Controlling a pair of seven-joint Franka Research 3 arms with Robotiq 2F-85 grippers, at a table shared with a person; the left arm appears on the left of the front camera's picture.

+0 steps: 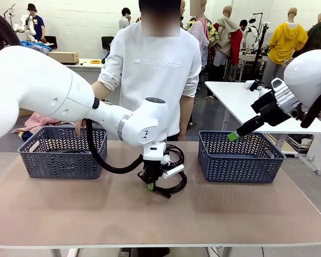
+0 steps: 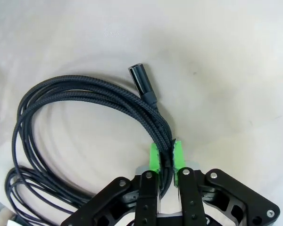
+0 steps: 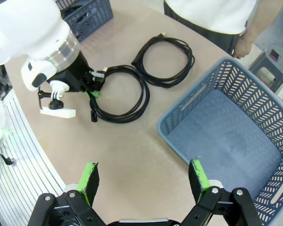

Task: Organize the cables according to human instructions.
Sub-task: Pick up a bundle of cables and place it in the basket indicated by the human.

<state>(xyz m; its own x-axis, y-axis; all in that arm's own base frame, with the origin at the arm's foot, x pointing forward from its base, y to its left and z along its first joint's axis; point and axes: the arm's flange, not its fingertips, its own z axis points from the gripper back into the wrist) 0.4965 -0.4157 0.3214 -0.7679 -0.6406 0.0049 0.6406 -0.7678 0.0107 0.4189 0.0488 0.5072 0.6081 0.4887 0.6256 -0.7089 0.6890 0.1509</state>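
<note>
We see left gripper (image 2: 166, 156) clenched on braided black cable coil (image 2: 85, 92), right gripper (image 3: 144, 173) spread wide, near latticed blue basket (image 3: 193, 96)

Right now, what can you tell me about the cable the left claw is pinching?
The cable is a thin black cord with a braided-looking sheath, wound in a loose round coil lying flat on the table. A black cylindrical plug sticks out from the loops. The left gripper is shut on a bundle of its strands.
</note>
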